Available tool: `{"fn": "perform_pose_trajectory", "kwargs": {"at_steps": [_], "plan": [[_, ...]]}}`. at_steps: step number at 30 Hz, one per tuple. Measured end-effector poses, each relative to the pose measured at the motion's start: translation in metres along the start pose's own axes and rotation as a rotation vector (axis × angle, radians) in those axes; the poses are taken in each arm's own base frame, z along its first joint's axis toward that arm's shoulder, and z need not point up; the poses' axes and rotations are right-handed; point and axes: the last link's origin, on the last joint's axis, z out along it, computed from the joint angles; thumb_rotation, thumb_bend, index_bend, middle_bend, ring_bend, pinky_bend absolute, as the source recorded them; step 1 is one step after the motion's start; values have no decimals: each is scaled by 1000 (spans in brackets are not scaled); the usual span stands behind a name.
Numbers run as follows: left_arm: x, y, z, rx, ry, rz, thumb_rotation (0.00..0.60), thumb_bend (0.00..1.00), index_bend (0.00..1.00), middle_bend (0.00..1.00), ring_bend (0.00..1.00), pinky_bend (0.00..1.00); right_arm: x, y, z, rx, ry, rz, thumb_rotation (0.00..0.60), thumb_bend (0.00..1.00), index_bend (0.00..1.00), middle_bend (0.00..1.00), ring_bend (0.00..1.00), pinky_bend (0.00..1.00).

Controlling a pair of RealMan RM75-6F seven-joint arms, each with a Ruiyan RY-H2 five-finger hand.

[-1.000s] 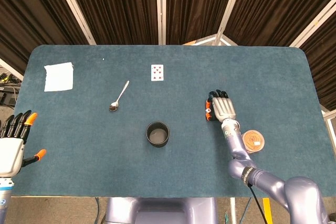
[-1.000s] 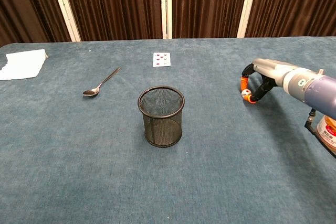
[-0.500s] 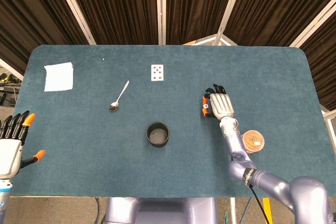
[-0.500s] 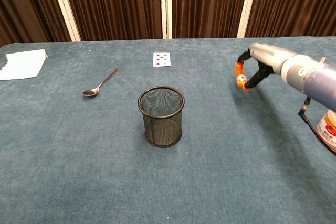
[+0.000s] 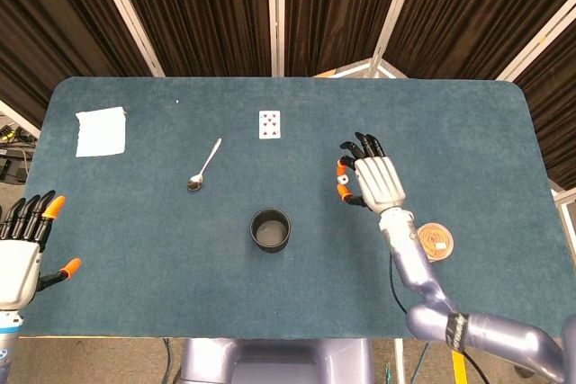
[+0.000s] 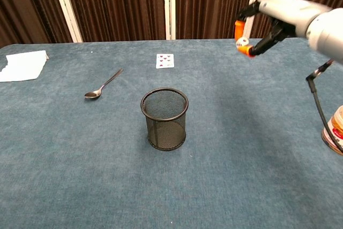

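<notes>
High above the table [image 5: 135,222], right hand [image 6: 270,17] has risen, pinching the die [image 6: 242,42]; left hand [image 5: 20,254] stays spread, holding nothing.

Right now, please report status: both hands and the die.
Right hand pinches white die, raised above table. Left hand open, at table's near-left edge. Mesh cup stands apart, nothing between.

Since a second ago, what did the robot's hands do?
The right hand rose off the table, lifting the small white die pinched between its fingertips, and shifted slightly toward the mesh cup. The left hand, spoon, playing card and paper stayed put.
</notes>
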Motion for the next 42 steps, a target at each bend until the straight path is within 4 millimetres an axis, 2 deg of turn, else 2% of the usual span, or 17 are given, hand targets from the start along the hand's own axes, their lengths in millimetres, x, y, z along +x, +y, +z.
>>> {"fn": "perform_pose_trajectory", "kwargs": {"at_steps": [3,6,9,19,25,28,35,38,42], "plan": [[2,2,0,-8,5,-4,600,46,0,0,0,0,13,-2,-9,-1,23,-20,600,342,524,176,0,0],[3,2,0,-12,11,-7,600,46,0,0,0,0,18,0,-14,-16,28,-37,600,318,414,130,0,0],[4,3,0,-15,15,-9,600,45,0,0,0,0,19,1,-18,-27,26,-39,600,297,351,107,0,0],[6,6,-2,-27,21,-14,600,45,0,0,0,0,23,10,-31,-57,22,-58,600,294,322,84,0,0],[5,6,-2,-24,15,-12,600,46,0,0,0,0,23,15,-46,-47,37,-46,600,288,296,70,0,0],[3,5,-3,-23,5,-11,600,46,0,0,0,0,20,21,-60,-39,48,-40,600,270,273,44,0,0],[2,4,-4,-19,-3,-15,600,46,0,0,0,0,7,58,-119,-75,52,-14,600,230,184,0,0,0],[1,4,-5,-20,-6,-14,600,45,0,0,0,0,8,75,-140,-101,62,-39,600,225,150,0,0,0],[0,4,-6,-21,-11,-13,600,43,0,0,0,0,13,86,-164,-101,96,-57,600,225,88,0,0,0]]}}
